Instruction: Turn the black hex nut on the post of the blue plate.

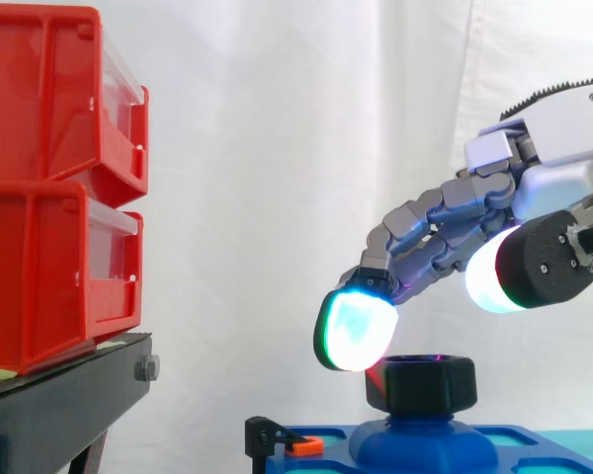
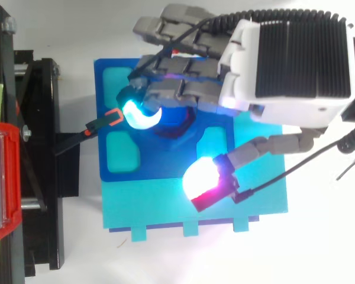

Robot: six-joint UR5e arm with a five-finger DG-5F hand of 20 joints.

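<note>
The black hex nut (image 1: 422, 383) sits on a raised blue post of the blue plate (image 1: 494, 444), low in the side view. My hand (image 1: 558, 158) hovers just above and to the right of it, open. Its fingers (image 1: 415, 237) reach down and left in a loose curve, one glowing cyan pad (image 1: 354, 332) hanging beside the nut's upper left edge with a small gap. The thumb pad (image 1: 494, 273) floats above the nut's right side. From above, the hand (image 2: 284, 59) covers most of the nut (image 2: 173, 129); the blue plate (image 2: 115, 118) shows around it.
Two red bins (image 1: 49, 188) are stacked on a black stand (image 1: 59, 405) at the left. A black clamp with an orange tip (image 1: 282, 440) holds the plate's left edge. A cyan plate (image 2: 165, 207) lies under the blue one.
</note>
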